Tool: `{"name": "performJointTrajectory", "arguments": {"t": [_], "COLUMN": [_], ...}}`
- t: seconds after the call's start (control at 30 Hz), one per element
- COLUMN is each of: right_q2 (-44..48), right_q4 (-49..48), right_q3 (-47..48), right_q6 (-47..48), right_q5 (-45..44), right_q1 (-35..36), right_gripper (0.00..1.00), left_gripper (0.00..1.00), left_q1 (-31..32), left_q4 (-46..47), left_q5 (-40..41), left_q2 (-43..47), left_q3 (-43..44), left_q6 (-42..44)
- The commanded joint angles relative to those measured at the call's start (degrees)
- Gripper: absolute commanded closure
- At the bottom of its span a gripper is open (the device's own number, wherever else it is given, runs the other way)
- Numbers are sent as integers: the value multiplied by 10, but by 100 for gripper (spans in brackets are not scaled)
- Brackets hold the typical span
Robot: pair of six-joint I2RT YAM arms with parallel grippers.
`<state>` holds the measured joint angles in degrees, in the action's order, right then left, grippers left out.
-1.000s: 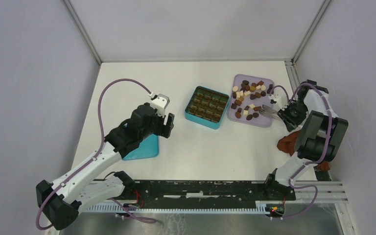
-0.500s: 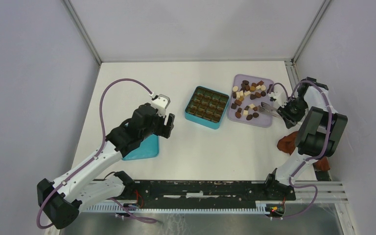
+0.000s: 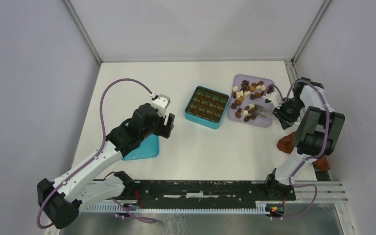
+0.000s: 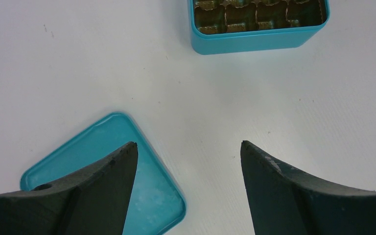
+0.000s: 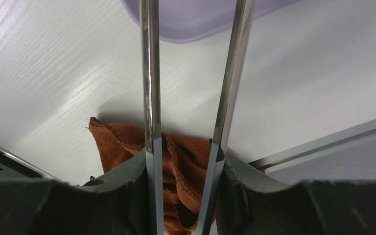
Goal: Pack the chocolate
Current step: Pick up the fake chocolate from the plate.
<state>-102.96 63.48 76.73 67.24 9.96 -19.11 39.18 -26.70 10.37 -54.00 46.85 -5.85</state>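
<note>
Many small dark, mid-brown and cream chocolate pieces lie on a lilac tray at the back right. The teal box with a gold compartment insert stands left of the tray; its near wall shows in the left wrist view. My right gripper is shut on metal tongs, whose tips reach over the tray's near right part. In the right wrist view the two tong arms run up toward the tray's edge. My left gripper is open and empty, left of the box.
The teal box lid lies flat under my left arm and also shows in the left wrist view. A reddish-brown cloth lies by the right arm, seen below the tongs in the right wrist view. A metal rail runs along the near edge.
My right gripper has carried the tongs leftward and slightly up, so their tips now reach further over the tray. The left arm has not moved.
</note>
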Motion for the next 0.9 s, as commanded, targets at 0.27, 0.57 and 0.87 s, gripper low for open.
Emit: {"name": "performJointTrajectory", "arguments": {"t": [0.27, 0.57, 0.87], "right_q2": [29, 21, 18], "right_q4": [17, 6, -14], "right_q3": [-6, -3, -9], "right_q6": [25, 6, -23], "right_q5": [7, 4, -10], "right_q1": [13, 27, 34], "right_gripper": [52, 49, 52], "left_gripper": [18, 18, 18], "left_q1": [-2, -2, -2], "left_q4": [8, 8, 7], "left_q5": [3, 6, 6], "left_q2": [-1, 0, 0], "left_q3": [3, 3, 3], "left_q6": [28, 28, 28]}}
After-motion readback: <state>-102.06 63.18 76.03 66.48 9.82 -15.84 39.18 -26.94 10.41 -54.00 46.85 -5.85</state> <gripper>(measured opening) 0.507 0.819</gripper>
